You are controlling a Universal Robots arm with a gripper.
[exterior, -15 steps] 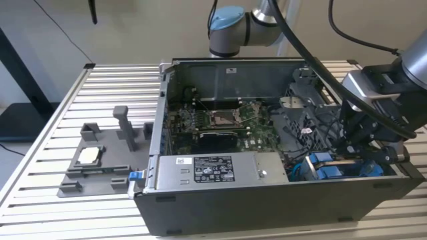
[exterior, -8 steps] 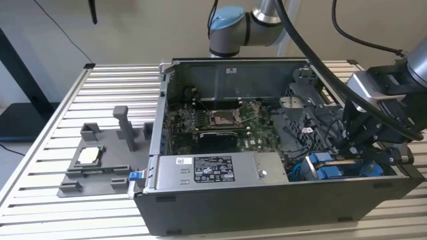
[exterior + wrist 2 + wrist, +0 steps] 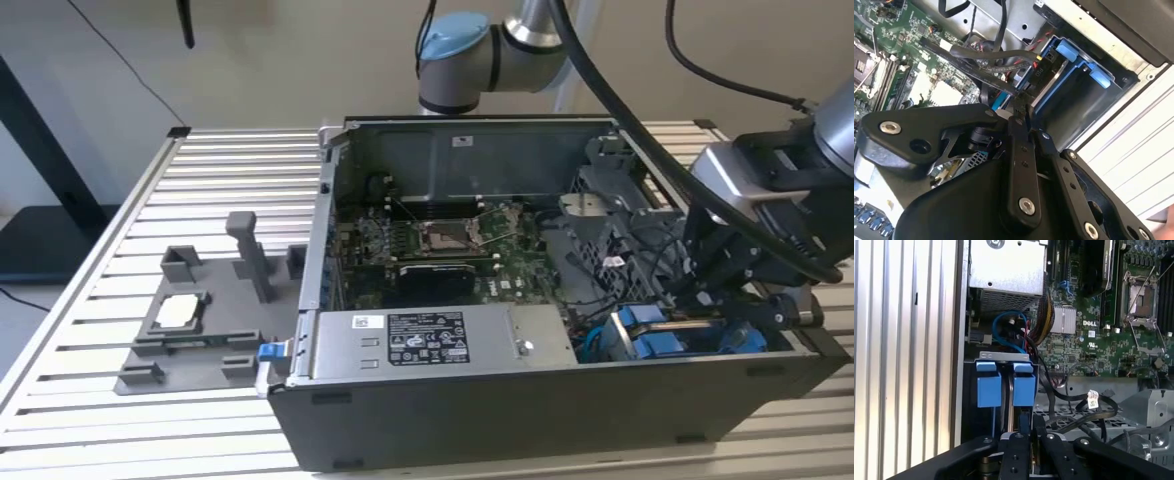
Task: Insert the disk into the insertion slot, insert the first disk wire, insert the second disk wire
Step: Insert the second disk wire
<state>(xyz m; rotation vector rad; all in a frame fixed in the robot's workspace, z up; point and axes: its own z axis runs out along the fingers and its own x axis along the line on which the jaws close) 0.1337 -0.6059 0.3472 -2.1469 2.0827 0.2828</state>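
First wrist view, disk [image 3: 1005, 385] seated in insertion slot [image 3: 970, 405], just beyond narrow, nearly closed fingers [image 3: 1030, 432], a black cable's end held between them.

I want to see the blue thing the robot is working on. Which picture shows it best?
The first wrist view: the disk sits near the middle, its two blue tabs facing the camera. The second wrist view shows the blue carrier at an angle behind cables. The exterior view shows it small in the case's corner.

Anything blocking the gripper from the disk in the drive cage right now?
Nothing solid visible. In the first wrist view the gripper sits just short of the disk, whose blue carrier tabs stand in the insertion slot. Loose black cables lie beside that line, toward the motherboard, close to the fingers.
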